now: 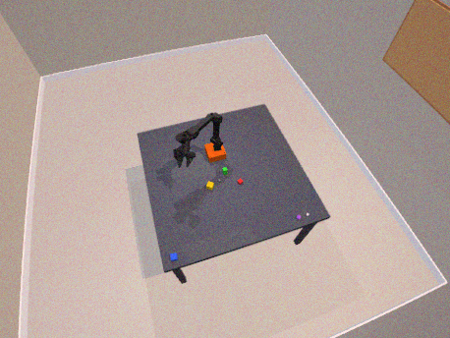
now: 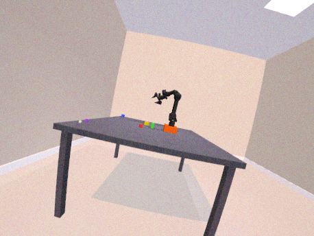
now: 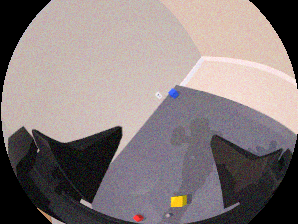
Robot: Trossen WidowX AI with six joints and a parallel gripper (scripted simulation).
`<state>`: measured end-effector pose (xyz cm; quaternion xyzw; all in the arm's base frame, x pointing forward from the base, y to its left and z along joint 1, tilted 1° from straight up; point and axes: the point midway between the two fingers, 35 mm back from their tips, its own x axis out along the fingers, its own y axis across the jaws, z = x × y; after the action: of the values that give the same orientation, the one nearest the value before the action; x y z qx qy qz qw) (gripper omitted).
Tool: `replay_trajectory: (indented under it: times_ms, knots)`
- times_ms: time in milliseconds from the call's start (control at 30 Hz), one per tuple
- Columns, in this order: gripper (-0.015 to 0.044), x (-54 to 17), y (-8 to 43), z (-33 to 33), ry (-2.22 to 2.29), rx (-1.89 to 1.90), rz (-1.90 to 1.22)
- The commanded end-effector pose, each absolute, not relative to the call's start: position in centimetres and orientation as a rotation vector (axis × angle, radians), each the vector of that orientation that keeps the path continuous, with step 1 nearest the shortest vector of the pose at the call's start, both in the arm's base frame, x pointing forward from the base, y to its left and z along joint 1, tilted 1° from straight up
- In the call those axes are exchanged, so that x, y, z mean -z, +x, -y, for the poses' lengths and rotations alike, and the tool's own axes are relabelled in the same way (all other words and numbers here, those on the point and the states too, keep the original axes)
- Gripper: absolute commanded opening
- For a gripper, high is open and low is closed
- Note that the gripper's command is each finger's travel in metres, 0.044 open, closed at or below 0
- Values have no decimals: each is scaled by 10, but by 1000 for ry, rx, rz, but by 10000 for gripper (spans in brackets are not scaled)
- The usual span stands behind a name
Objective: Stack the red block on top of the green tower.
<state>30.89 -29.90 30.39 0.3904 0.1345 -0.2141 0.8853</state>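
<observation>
Pincer (image 1: 185,160) gapes wide, empty, above table (image 1: 255,226).

We see soft, even light in all views, and the pictures are grainy and a little blurred, so small things have no sharp edges. In the exterior view a bright white panel (image 2: 289,6) in the ceiling gives the light. The table (image 1: 255,216) throws a pale grey shadow (image 2: 151,186) on the floor under it. On the table top, the arm (image 1: 198,133) throws a darker, unclear shadow (image 1: 189,203). The wrist view is a round picture with black corners, and its lines bend near the edge. We see no glare.
</observation>
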Motion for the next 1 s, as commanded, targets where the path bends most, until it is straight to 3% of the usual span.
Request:
replay_trajectory:
  times_ms: [0, 533, 967]
  knots:
    - [440, -280, 335, 275, 789, 400, -383]
    - [440, -205, 402, 156, 602, 180, -752]
    - [440, -144, 414, 38, 353, -11, -1081]
